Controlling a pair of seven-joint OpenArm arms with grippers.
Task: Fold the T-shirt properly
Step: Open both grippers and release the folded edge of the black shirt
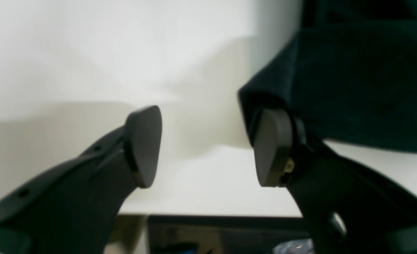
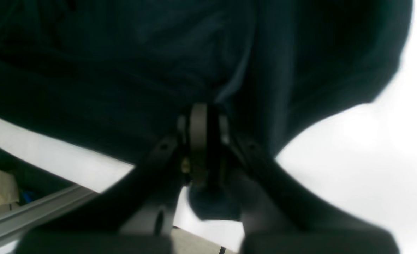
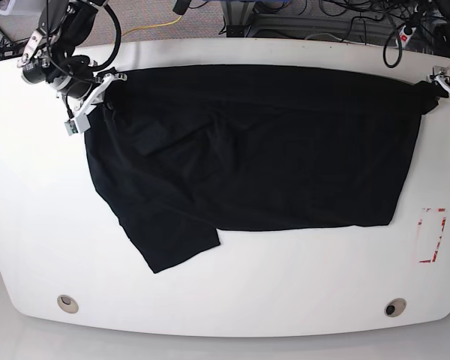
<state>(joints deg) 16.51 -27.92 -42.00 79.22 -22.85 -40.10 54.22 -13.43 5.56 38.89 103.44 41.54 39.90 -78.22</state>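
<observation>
— So where does the T-shirt [image 3: 255, 150] lie?
— Spread along the table's [image 3: 225, 300] far edge, limp and light. At its far-left corner the right gripper [image 2: 203, 141] pinches cloth; at the far-right corner the left gripper [image 1: 208, 148] gapes, empty. Take hems and corners.

left gripper [image 1: 206, 146]: matte black, rounded pads | right gripper [image 2: 204, 121]: black, grey pad

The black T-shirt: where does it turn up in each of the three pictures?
Left wrist: T-shirt fills the upper right, beside the open left tool.
Right wrist: it covers the top, pinched in the shut right tool.
Base: it spreads across the middle.
Shared landmark: the white table.
</observation>
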